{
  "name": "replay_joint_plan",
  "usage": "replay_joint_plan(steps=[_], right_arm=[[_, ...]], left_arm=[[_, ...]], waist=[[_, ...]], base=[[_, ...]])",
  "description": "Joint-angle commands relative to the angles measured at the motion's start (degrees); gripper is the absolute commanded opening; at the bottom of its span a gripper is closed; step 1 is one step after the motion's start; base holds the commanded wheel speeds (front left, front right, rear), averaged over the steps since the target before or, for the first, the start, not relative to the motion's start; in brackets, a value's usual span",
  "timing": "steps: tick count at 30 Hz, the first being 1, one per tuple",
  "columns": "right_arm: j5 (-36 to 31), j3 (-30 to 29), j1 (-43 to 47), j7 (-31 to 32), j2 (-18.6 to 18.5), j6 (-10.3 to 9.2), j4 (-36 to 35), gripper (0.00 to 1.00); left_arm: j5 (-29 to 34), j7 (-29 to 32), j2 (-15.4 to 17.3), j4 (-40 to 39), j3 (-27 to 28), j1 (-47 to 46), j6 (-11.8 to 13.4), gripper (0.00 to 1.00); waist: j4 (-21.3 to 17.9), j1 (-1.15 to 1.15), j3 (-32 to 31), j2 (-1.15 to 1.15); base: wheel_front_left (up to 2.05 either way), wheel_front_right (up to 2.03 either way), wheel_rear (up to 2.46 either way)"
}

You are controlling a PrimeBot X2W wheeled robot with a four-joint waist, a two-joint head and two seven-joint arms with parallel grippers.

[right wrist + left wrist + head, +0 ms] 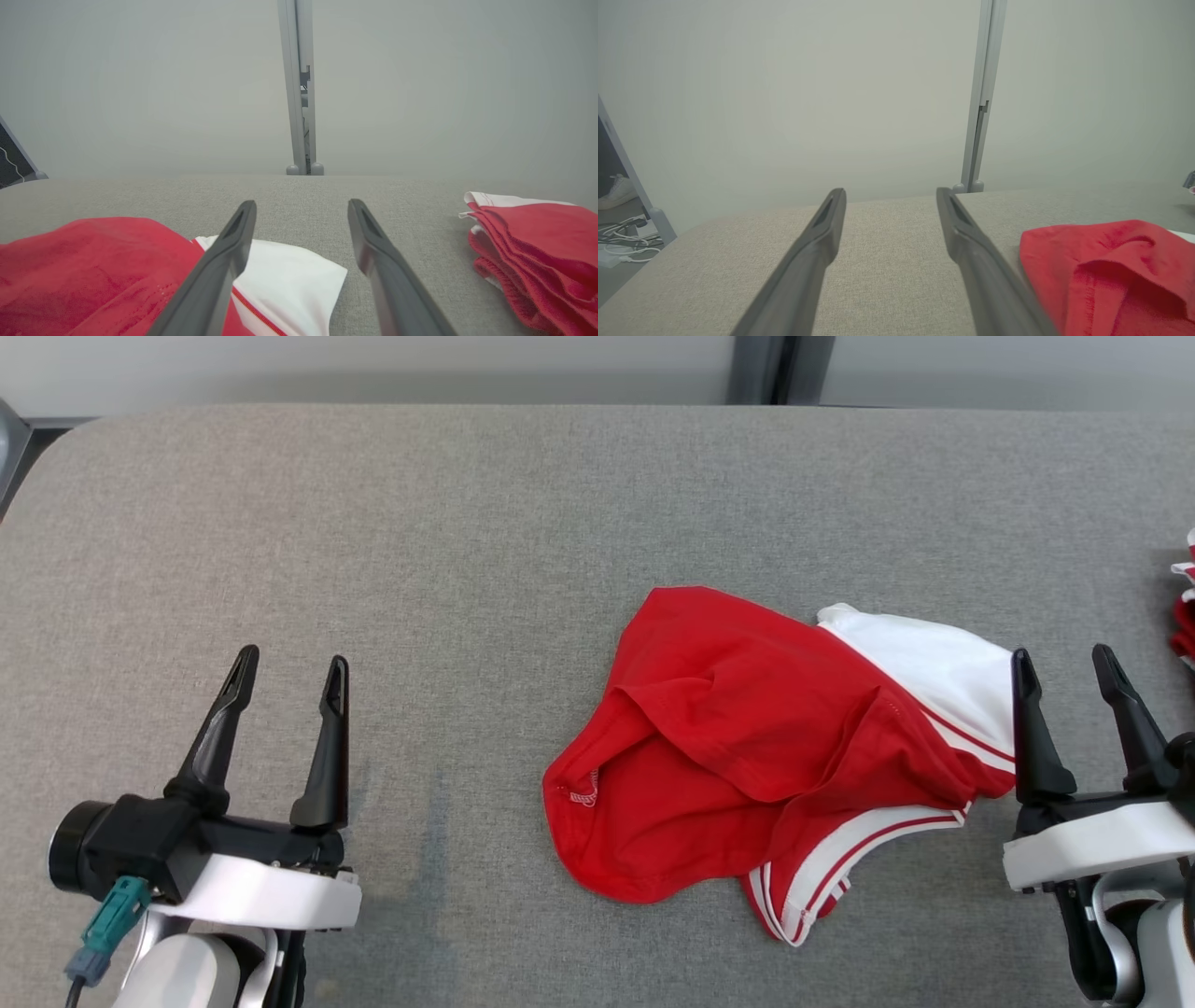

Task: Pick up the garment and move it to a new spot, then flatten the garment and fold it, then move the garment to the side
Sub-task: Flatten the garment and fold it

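Note:
A crumpled red garment (pixel 738 747) with white sleeves and striped trim lies in a heap on the grey table (pixel 467 523), right of centre. My right gripper (pixel 1066 674) stands open just beyond its white sleeve, touching nothing. In the right wrist view the garment (pixel 103 270) spreads to the lower left, under the left finger (pixel 219 270), and the right gripper (pixel 302 208) holds nothing. My left gripper (pixel 292 668) is open far to the left, well away from the cloth. The left wrist view has the garment (pixel 1111 275) at the lower right and the left gripper (pixel 891 194) open.
A pile of folded red and white garments (pixel 537 252) sits on the table at the far right, its edge (pixel 1186 607) just inside the head view. A grey wall with a vertical post (pixel 299 88) stands behind the table. Cables (pixel 626 233) lie on the floor left.

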Motion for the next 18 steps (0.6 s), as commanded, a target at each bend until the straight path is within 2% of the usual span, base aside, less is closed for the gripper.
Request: replay_joint_plan(steps=[1,6,18], right_arm=[[-0.6,0.5,0.9,0.6,0.1,0.02,-1.5,1.0],[-1.3,2.0,2.9,2.9,0.7,0.02,-6.4,1.0],[-0.9,2.2,4.0,4.0,1.3,0.02,-8.9,1.0]], left_arm=[[0.3,0.2,0.2,-0.4,-0.1,0.7,0.4,1.0],[0.5,1.1,0.3,-1.6,-1.2,1.7,0.5,1.0],[0.4,1.7,0.5,-2.0,-2.2,0.8,0.3,1.0]], waist=[[-0.5,0.0,-0.7,0.0],[-1.0,0.0,-1.5,0.0],[-1.0,0.0,-1.3,0.0]], base=[[0.0,0.0,0.0],[0.0,0.0,0.0],[0.0,0.0,0.0]])
